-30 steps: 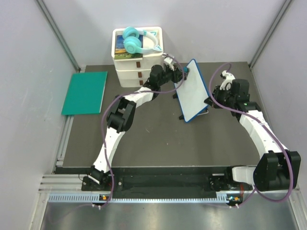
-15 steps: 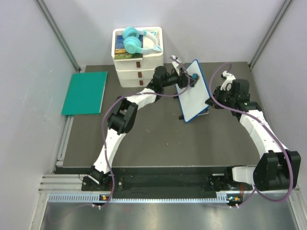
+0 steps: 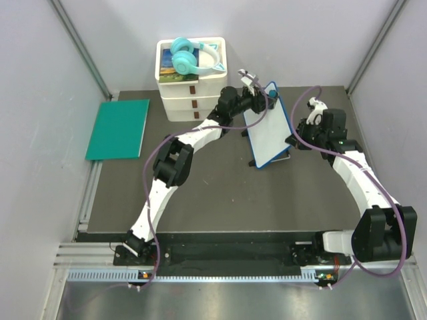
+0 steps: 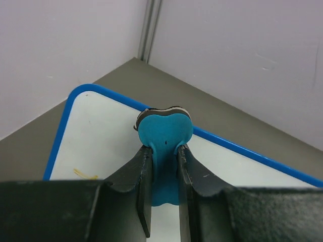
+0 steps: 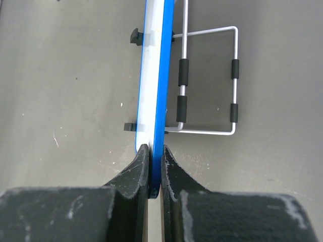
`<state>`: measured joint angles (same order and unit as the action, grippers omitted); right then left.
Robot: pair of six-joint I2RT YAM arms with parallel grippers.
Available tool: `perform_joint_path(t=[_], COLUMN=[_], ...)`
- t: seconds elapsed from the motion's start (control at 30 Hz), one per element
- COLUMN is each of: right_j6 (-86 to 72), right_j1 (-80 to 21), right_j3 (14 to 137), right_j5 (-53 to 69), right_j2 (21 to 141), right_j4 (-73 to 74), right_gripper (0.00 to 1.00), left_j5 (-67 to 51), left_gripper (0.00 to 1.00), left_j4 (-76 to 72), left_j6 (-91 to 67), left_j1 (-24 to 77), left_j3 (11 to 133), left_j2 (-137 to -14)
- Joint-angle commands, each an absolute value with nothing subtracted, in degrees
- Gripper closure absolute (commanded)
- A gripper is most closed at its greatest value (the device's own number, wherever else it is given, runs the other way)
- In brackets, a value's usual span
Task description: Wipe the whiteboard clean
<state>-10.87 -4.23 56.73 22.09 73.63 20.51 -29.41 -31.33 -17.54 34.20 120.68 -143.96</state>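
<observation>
The whiteboard stands tilted on the dark table, white with a thin blue frame. My left gripper is at its far top corner, shut on a blue eraser that presses on the board near the frame. A faint yellow scribble shows on the board to the eraser's left. My right gripper is shut on the board's right edge. In the right wrist view, its jaws clamp the blue frame edge-on. The wire stand lies behind the board.
A white drawer stack with teal headphones on top stands at the back, just left of my left arm. A green flat mat lies at the table's left edge. Grey walls enclose the table on three sides.
My left gripper has moved the eraser rightward and up across the top of the board to its far corner. The right gripper has kept its hold on the edge.
</observation>
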Motion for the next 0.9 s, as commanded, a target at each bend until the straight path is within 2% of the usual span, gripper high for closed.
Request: perform_joint_path(t=[0.0,0.33,0.63,0.87], right_j6=[-4.39,-4.31,-4.13,-4.13], right_j1=[-8.17,-8.09,-8.26,-8.26], right_j3=[53.44,53.44,53.35,53.26], right_j5=[32.43,33.31,34.01,34.19], right_j2=[76.73,76.64,75.68,75.59], right_j4=[33.66,33.75,33.75,33.57], right_gripper=[1.00,1.00,1.00,1.00], left_j5=[-22.60,-13.37,-15.55,-19.24], left_gripper=[1.00,1.00,1.00,1.00], left_j4=[-37.53,-35.34,-32.00,-29.19], left_j6=[-19.51,-13.89,-14.33,-12.66], left_j1=[35.33,35.16,34.10,33.93], left_j3=[122.87,123.92,123.84,117.34], left_j2=[-145.37,-147.39,-151.35,-148.72])
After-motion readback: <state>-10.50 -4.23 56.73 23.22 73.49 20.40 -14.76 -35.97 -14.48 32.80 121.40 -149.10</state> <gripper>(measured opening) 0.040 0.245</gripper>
